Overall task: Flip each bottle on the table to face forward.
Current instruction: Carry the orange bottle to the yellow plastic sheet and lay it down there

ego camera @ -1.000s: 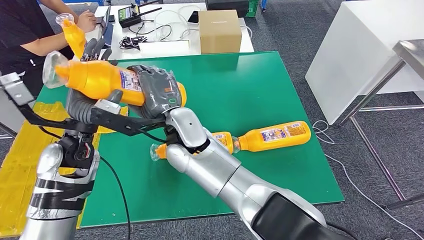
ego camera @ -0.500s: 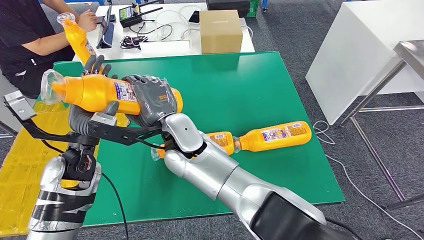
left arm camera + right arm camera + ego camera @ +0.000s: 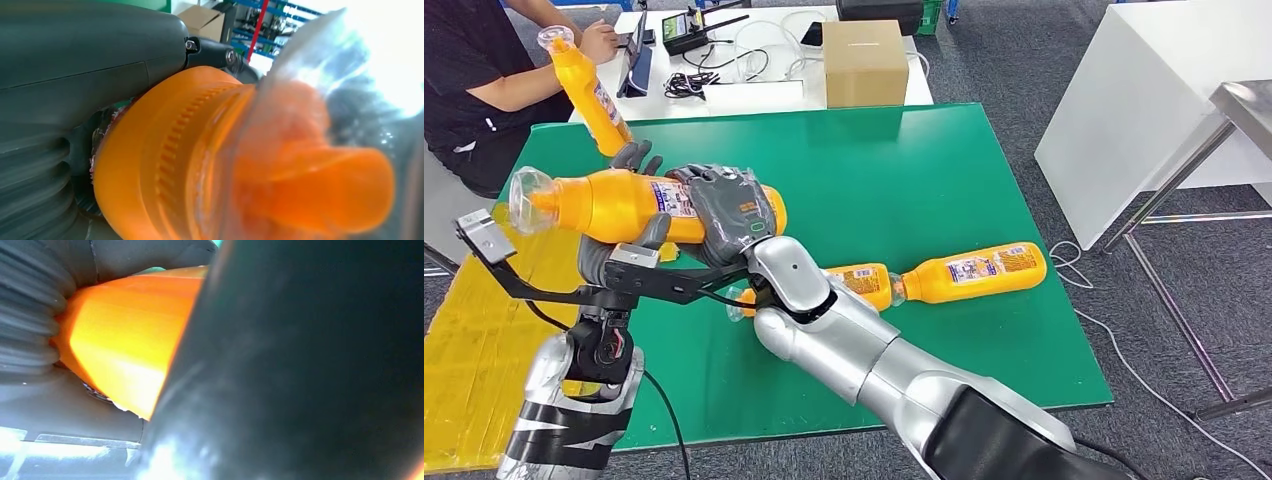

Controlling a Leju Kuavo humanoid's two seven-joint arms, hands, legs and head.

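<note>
Lowered since the earlier frames, the held bottle (image 3: 629,205) now sits closer to the green worktop (image 3: 944,180), and the standing bottle (image 3: 589,85) at the far left corner shows almost in full beyond it. Both hands carry the held bottle in the air: the right hand (image 3: 729,205) wraps its base end, fingers closed around the body, and the left hand (image 3: 624,250) cradles it from beneath, thumb up against the near side. Its long axis runs nearly level, with the clear cap (image 3: 524,197) toward the robot's left. The left wrist view gives what the head view cannot: the ribbed orange neck (image 3: 175,160) and the nozzle inside the clear cap, seen close. The right wrist view shows the orange base held against the ribbed cover. Two more bottles lie on the worktop: the right-side bottle (image 3: 974,270), cap leftward, and a partly hidden bottle (image 3: 864,280) behind the right arm.
</note>
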